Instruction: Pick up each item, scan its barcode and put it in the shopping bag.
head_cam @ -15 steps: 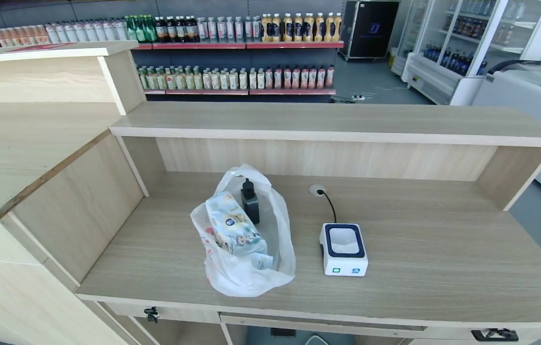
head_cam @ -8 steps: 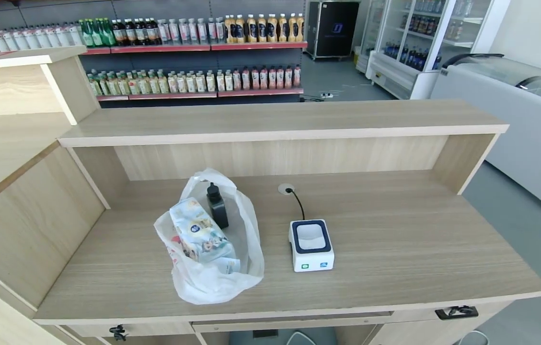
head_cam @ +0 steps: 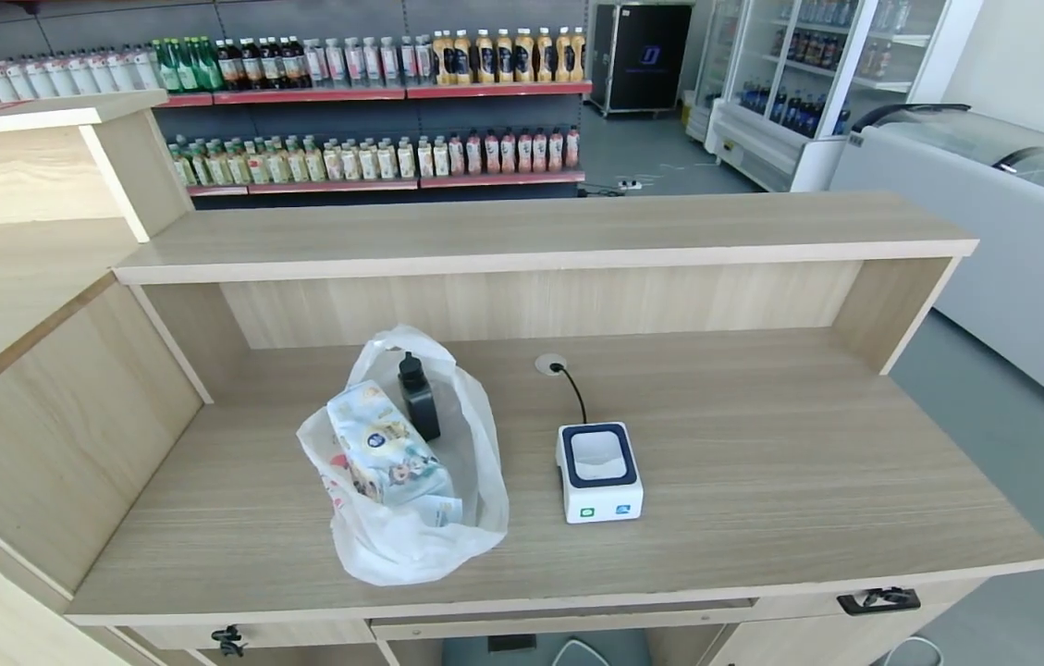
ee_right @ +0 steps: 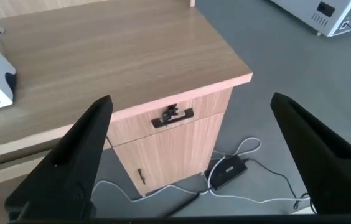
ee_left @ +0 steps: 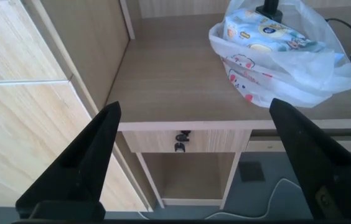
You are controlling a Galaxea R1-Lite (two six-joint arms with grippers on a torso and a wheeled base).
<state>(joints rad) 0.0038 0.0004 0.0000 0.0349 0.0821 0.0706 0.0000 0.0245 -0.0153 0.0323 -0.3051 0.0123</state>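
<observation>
hanging released, fingers spread wide with nothing between them, the left tool [ee_left: 194, 106] sits high, short of the worktop [ee_left: 163, 81] front edge. the right tool [ee_right: 191, 99] is likewise released and empty, short of the edge near the worktop's right corner. past the left tool, toward the right tool's side, the white shopping bag [head_cam: 411, 546] lies on the worktop, holding a patterned soft pack [head_cam: 387, 449] and, farther in, a dark bottle [head_cam: 418, 400]. between the tools and farther back stands the scanner [head_cam: 600, 472], apart from the bag, its cable [head_cam: 572, 393] running away behind it.
</observation>
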